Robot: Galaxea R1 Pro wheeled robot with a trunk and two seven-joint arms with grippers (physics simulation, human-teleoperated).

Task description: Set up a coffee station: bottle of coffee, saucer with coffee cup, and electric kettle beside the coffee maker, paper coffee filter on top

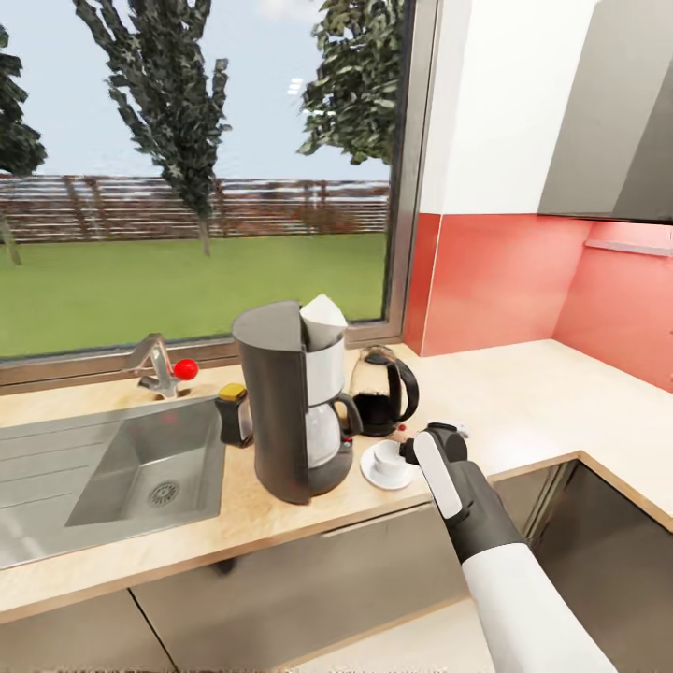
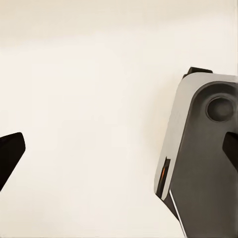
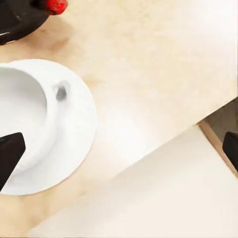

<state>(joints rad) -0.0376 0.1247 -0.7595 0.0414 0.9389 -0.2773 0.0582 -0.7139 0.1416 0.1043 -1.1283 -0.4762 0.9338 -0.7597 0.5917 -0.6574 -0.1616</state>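
Our right arm (image 1: 486, 523) reaches in from the lower right of the head view, forearm sloping up toward the counter (image 1: 523, 402) and its wrist bent over the front edge. Its right gripper (image 1: 422, 447) hangs just beside the coffee cup (image 1: 387, 457); in the right wrist view the two dark fingertips (image 3: 10, 154) sit far apart, so the jaws are released and grasp nothing.

We count one of each task thing. One coffee cup stands on one saucer (image 1: 374, 477), both white, right of the coffee maker (image 1: 292, 402). One coffee maker stands upright near the counter's front, just right of the sink (image 1: 140, 467). One paper coffee filter (image 1: 324, 318) pokes up from its top. One electric kettle (image 1: 383, 393) stands behind the saucer, touching or nearly touching the machine's right side; we cannot tell which. One bottle of coffee (image 1: 233, 415) with a yellow cap stands against the machine's left side, by the sink.

One faucet (image 1: 154, 365) and one red ball-like item (image 1: 186, 368) sit under the window (image 1: 187, 168).

In the left wrist view, the left gripper (image 2: 119, 153) has its fingertips spread wide over a pale surface, jaws released, beside a grey-and-white robot part (image 2: 203, 158).
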